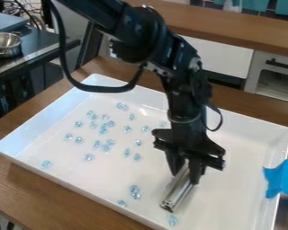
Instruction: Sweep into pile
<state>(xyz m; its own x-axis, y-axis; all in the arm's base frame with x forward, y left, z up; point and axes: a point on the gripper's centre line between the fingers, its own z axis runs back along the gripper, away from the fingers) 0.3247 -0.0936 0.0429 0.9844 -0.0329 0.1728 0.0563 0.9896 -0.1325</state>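
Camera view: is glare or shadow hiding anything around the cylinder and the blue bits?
Camera view: bright streaks run along the metal cylinder at the hand, but its outline stays readable; shadows on the white tray look faint and soft; the pale blue pieces have low contrast against it, yet can be picked out.

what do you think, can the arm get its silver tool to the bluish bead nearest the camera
Probably yes: the silver tool in its jaws ends close to that bead, with nothing between them, though the tray's wall nearby leaves little room.
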